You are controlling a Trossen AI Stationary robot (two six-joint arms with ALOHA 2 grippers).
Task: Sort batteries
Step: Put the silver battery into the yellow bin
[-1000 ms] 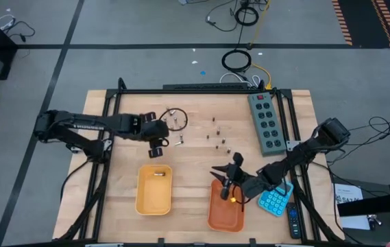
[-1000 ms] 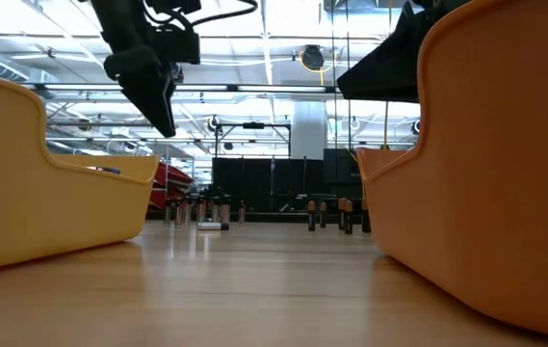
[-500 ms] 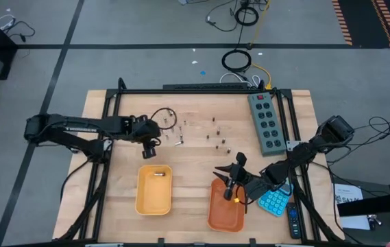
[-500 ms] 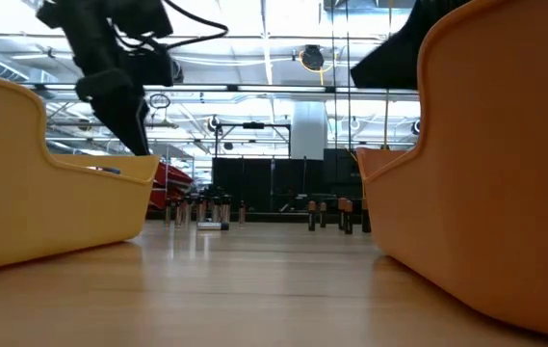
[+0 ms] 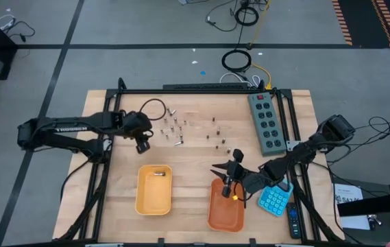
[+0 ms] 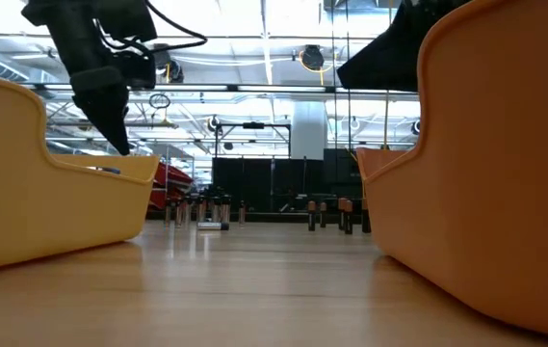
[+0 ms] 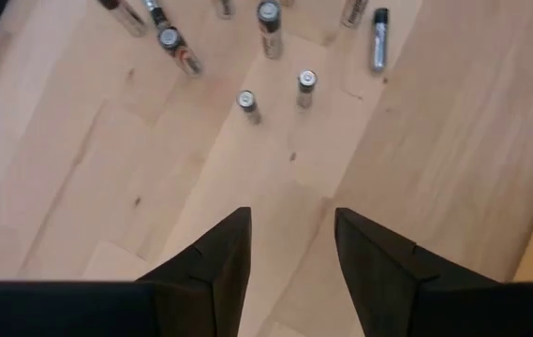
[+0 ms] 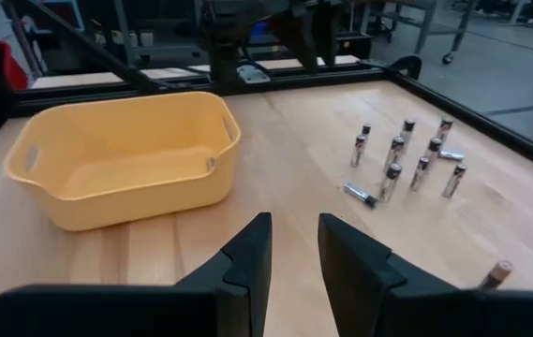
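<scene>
Batteries [image 5: 175, 127]: one loose cluster stands on the bench [image 5: 195, 206] toward its far side, left of centre, with one lying flat at the near edge of the cluster. A second scatter [image 5: 216, 137] sits further right, near the power strip [image 5: 266, 122]. One battery [image 5: 158, 174] already lies in the yellow tray [image 5: 153, 202]. I cannot tell what the orange tray [image 5: 223, 218] holds.

Left claw [image 5: 142, 145]: hangs above the bench just beside the left cluster, between it and the yellow tray. Fingers part-open, nothing between them; the left wrist view shows bare wood in the gap and the batteries [image 7: 305, 82] a little ahead.

Right claw [image 5: 230, 184]: over the far end of the orange tray, fingers slightly apart, empty as far as the right wrist view shows. Blue calculator [image 5: 275, 201] lies at the near side of that arm, partly under it.

Step in hand, as I judge it: left arm between picks, lining up on the next battery. Sorting barely begun; most batteries not yet binned.

Next move calls for: advance toward the nearest upright battery, straddle it without knocking its neighbours, close, lift clear.
</scene>
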